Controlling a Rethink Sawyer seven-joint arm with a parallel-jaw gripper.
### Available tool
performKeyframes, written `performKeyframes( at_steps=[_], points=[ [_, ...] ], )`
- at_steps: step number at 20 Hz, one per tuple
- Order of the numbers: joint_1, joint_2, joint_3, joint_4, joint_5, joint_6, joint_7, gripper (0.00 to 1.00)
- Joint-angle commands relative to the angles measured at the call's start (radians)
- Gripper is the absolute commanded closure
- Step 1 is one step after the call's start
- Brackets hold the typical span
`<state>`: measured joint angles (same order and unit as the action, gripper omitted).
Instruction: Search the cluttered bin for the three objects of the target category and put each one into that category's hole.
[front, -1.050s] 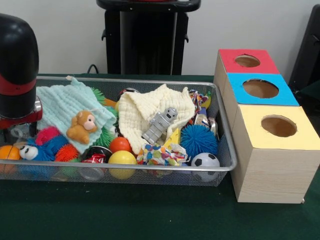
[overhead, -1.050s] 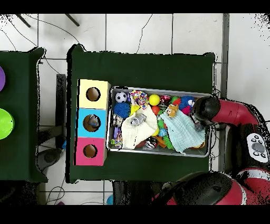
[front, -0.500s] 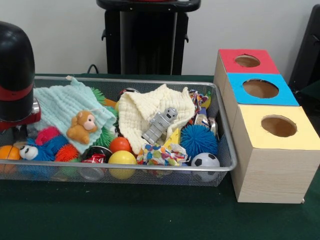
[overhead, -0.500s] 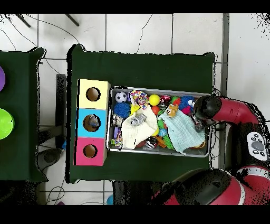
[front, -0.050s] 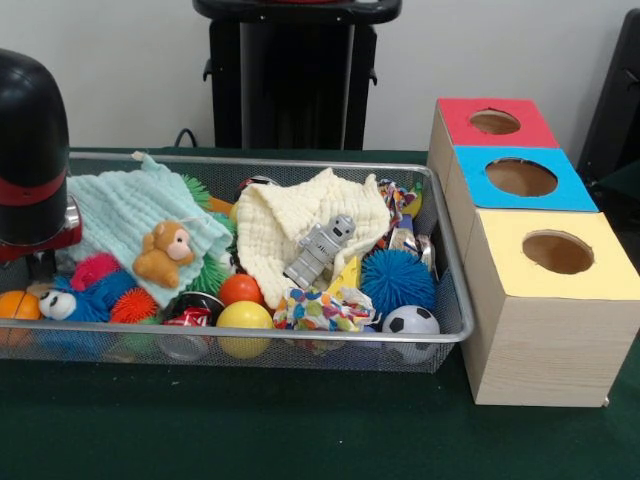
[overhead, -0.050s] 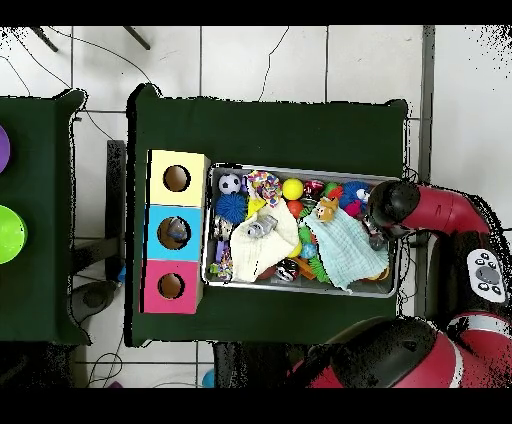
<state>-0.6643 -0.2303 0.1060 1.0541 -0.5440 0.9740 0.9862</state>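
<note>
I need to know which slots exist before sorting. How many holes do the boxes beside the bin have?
3, one per box top: red box hole farthest, blue box hole in the middle, yellow box hole nearest the camera.

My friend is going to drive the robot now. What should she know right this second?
Gripper: hidden under the arm's end at one end of the wire bin, so open or shut can't be told.
Things: bin full of toys: small soccer ball, yellow ball, grey toy robot on the cream cloth.
Done: nothing seen carried.
Left: find three matching toys and drop them into the box's hole.
</note>
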Motion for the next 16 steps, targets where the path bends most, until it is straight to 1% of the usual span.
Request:
performKeyframes(
  at_steps=[1,5,6,16],
  points=[
    [-0.008,0.042,0.023,0.000,-0.055,0.087,-0.152,1.00],
    [-0.007,0.034,0.023,0.006,-0.056,0.098,-0.167,1.00],
    [-0.007,0.033,0.023,0.007,-0.056,0.101,-0.169,0.00],
    [0.005,0.026,0.001,0.001,-0.075,0.111,-0.165,0.00]
  ],
)
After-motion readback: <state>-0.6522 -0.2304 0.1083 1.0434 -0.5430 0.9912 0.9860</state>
